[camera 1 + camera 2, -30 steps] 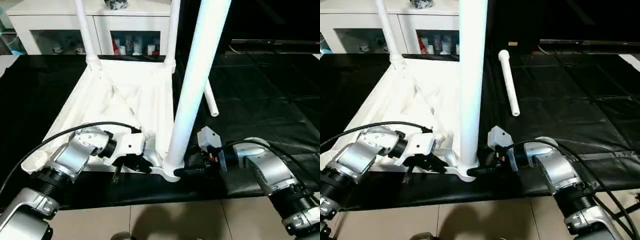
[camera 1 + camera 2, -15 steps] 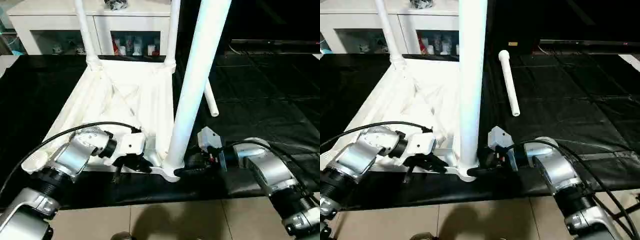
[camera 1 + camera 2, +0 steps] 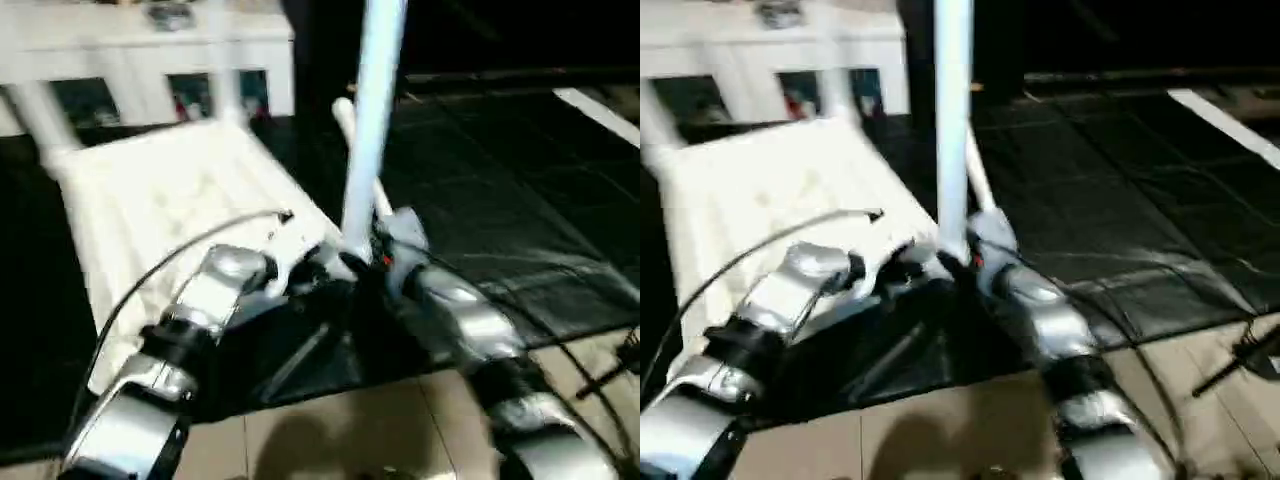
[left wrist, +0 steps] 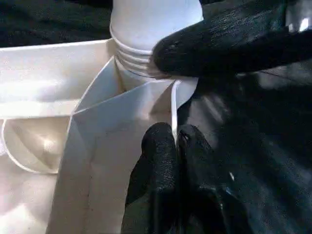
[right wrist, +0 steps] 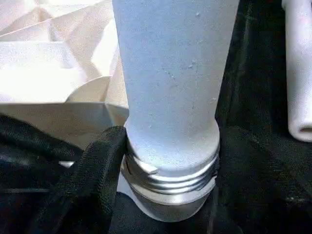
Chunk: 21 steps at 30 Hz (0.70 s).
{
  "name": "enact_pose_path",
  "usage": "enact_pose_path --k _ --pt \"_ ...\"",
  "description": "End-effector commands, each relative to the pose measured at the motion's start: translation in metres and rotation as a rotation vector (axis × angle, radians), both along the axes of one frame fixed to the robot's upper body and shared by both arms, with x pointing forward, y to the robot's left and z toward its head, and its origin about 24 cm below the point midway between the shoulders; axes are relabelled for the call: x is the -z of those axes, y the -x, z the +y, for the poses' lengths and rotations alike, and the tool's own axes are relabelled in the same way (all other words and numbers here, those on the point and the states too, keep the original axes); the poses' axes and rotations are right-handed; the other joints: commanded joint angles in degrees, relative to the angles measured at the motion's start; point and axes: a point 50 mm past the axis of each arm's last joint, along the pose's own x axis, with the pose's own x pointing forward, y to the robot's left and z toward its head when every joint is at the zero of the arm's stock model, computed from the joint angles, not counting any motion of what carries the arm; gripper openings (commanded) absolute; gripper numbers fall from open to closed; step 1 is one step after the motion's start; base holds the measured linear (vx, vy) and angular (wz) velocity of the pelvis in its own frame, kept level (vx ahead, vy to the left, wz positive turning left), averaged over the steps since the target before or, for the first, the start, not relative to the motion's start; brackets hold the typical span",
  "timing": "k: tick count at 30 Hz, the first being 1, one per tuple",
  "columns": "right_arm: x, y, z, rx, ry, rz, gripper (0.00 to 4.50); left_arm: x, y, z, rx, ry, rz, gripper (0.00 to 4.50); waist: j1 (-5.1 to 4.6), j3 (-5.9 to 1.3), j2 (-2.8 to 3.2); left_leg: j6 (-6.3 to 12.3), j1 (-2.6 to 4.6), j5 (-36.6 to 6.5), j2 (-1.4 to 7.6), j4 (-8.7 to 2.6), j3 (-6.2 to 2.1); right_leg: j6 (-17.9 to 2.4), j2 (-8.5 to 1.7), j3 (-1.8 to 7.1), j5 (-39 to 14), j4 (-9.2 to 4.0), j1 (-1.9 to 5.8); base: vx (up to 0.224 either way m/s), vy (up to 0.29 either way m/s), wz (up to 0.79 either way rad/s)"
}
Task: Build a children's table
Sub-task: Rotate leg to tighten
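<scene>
Fingers [image 4: 161,161] of the left gripper [image 4: 175,141] are closed on the thin edge of the tabletop [image 3: 170,190] beside the corner socket, seen up close at the left wrist. One finger [image 5: 92,165] of the right gripper [image 5: 161,195] is pressed on the threads of the upright leg [image 3: 370,120], the other being hidden, so its closure cannot be told. A loose leg [image 5: 300,73] is cut off at 3 o'clock.
</scene>
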Motion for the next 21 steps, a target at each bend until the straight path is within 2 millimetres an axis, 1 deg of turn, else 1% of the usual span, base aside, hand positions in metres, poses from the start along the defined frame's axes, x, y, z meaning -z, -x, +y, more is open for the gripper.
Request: enact_pose_path --k 1,2,3,4,5,6,7,8,9,11,12,13,14,15,16,17,18,19,20,21 --pt "0.008 0.003 0.019 -0.026 0.015 0.046 2.72 -0.032 -0.004 -0.029 0.094 0.074 -0.114 0.00 0.62 -4.48 -0.03 3.88 -0.49 -7.46 1.19 -3.45 -0.49 -11.00 -4.31 2.60 -12.62 -4.30 3.60 0.000 0.000 0.00" --pt "0.007 0.001 0.019 -0.030 0.003 0.041 2.72 -0.031 -0.005 -0.028 0.089 0.067 -0.116 0.00 0.83 -4.62 0.12 4.36 -0.45 -6.28 1.28 -3.36 -0.49 -11.69 -4.33 2.62 -10.49 -4.04 3.66 0.000 0.000 0.00" --pt "0.007 0.001 0.019 -0.030 0.003 0.041 3.07 -0.031 -0.005 -0.028 0.089 0.067 -0.116 0.00 1.03 -4.78 0.13 5.05 -0.61 -4.53 1.28 -3.25 -0.43 -12.34 -4.20 2.64 -7.25 -3.60 3.86 0.000 0.000 0.00" --pt "0.004 0.000 0.015 -0.024 -0.014 0.025 3.28 -0.030 -0.005 -0.024 0.086 0.053 -0.119 0.00 1.32 -4.99 0.15 5.87 -0.74 -2.43 1.40 -3.16 -0.44 -13.12 -4.17 2.68 -3.19 -3.05 3.92 0.000 0.000 0.00" --pt "0.003 0.000 0.012 -0.025 -0.024 0.017 3.28 -0.029 -0.005 -0.021 0.084 0.045 -0.117 0.00 1.37 -4.99 0.09 6.29 -0.79 -1.95 1.39 -3.09 -0.40 -13.43 -4.10 2.67 -1.63 -2.89 3.86 0.000 0.000 0.00" --pt "0.001 0.000 0.008 -0.021 -0.035 0.010 3.44 -0.027 -0.005 -0.018 0.087 0.032 -0.117 0.00 1.52 -4.98 0.21 6.95 -0.69 -1.74 1.42 -3.07 -0.39 -14.20 -4.12 2.64 0.03 -2.75 3.82 0.000 0.000 0.00" --pt "0.001 0.000 0.003 -0.024 -0.034 -0.003 3.44 -0.025 -0.004 -0.015 0.098 0.024 -0.111 0.00 1.52 -4.96 0.12 7.22 -0.66 -1.91 1.47 -3.07 -0.35 -14.52 -4.13 2.66 0.47 -2.71 3.79 0.000 0.000 0.00" --pt "0.001 0.003 -0.007 -0.044 -0.025 -0.022 3.60 -0.023 -0.001 -0.011 0.125 0.021 -0.103 0.00 1.67 -4.68 0.17 7.28 -0.51 -3.88 1.58 -3.19 -0.28 -14.79 -4.18 2.63 -1.44 -3.01 3.67 0.000 0.000 0.00" --pt "0.001 0.003 -0.007 -0.044 -0.025 -0.022 3.68 -0.023 -0.001 -0.011 0.125 0.021 -0.103 0.00 1.79 -4.63 0.15 7.13 -0.47 -4.63 1.63 -3.23 -0.27 -14.52 -4.24 2.62 -2.53 -3.14 3.72 0.000 0.000 0.00" --pt "0.001 0.008 -0.025 -0.088 -0.016 -0.040 3.92 -0.020 0.004 -0.006 0.183 0.025 -0.094 0.00 2.08 -4.44 0.02 6.45 -0.35 -6.51 1.74 -3.34 -0.23 -13.66 -4.36 2.73 -5.99 -3.61 3.70 0.000 0.000 0.00" --pt "0.001 0.010 -0.031 -0.102 -0.015 -0.043 3.92 -0.019 0.005 -0.004 0.207 0.024 -0.099 0.00 2.23 -4.41 0.20 6.17 -0.27 -6.92 1.77 -3.34 -0.21 -13.47 -4.33 2.75 -6.77 -3.62 3.63 0.000 0.000 0.00" --pt "0.000 0.012 -0.037 -0.117 -0.018 -0.049 4.01 -0.017 0.007 -0.001 0.217 0.021 -0.087 0.00 2.38 -4.37 0.14 6.04 -0.18 -7.31 1.75 -3.39 -0.17 -13.13 -4.23 2.76 -7.52 -3.78 3.57 0.000 0.000 0.00" --pt "-0.002 0.014 -0.044 -0.137 -0.020 -0.053 4.01 -0.015 0.008 0.003 0.225 0.018 -0.071 0.00 2.69 -4.32 0.16 5.56 0.00 -8.24 1.85 -3.44 -0.12 -12.81 -4.24 2.83 -8.60 -3.80 3.40 0.000 0.000 0.00" --pt "-0.003 0.015 -0.048 -0.148 -0.021 -0.055 4.11 -0.013 0.008 0.005 0.226 0.018 -0.057 0.00 2.77 -4.20 0.28 5.26 0.18 -9.19 1.83 -3.48 -0.07 -12.53 -4.14 2.84 -9.84 -3.96 3.25 0.000 0.000 0.00" --pt "-0.003 0.015 -0.048 -0.148 -0.021 -0.055 4.20 -0.013 0.008 0.005 0.226 0.018 -0.057 0.00 2.79 -4.12 0.10 4.89 0.08 -9.46 1.82 -3.52 -0.10 -12.08 -4.19 2.86 -11.07 -4.01 3.28 0.000 0.000 0.00" --pt "-0.006 0.018 -0.056 -0.186 -0.017 -0.061 4.29 -0.012 0.010 0.010 0.242 0.017 -0.046 0.00 2.76 -4.07 0.16 4.71 -0.04 -9.59 1.81 -3.63 -0.17 -11.89 -4.22 2.82 -11.88 -4.09 3.38 0.000 0.000 0.00" --pt "-0.008 0.021 -0.064 -0.221 -0.003 -0.066 4.43 -0.011 0.011 0.013 0.256 0.021 -0.041 0.00 2.88 -4.07 0.05 4.64 -0.05 -9.94 1.77 -3.59 -0.20 -11.15 -4.21 2.79 -13.12 -4.28 3.45 0.000 0.000 0.00" --pt "-0.010 0.023 -0.070 -0.247 0.019 -0.068 4.48 -0.011 0.013 0.016 0.277 0.032 -0.041 0.00 3.02 -4.09 -0.07 4.75 -0.07 -9.78 1.75 -3.51 -0.18 -10.62 -4.21 2.88 -13.44 -4.31 3.47 0.000 0.000 0.00" --pt "-0.012 0.026 -0.077 -0.271 0.041 -0.068 4.48 -0.011 0.014 0.019 0.299 0.044 -0.041 0.00 2.99 -4.04 -0.04 4.70 0.01 -9.71 1.80 -3.59 -0.16 -10.67 -4.18 2.90 -13.62 -4.27 3.32 0.000 0.000 0.00" --pt "-0.014 0.029 -0.082 -0.308 0.038 -0.061 4.48 -0.011 0.016 0.023 0.327 0.053 -0.032 0.00 3.01 -4.08 -0.12 4.76 -0.07 -9.69 1.69 -3.53 -0.15 -10.51 -4.12 2.84 -13.92 -4.32 3.42 0.000 0.000 0.00"
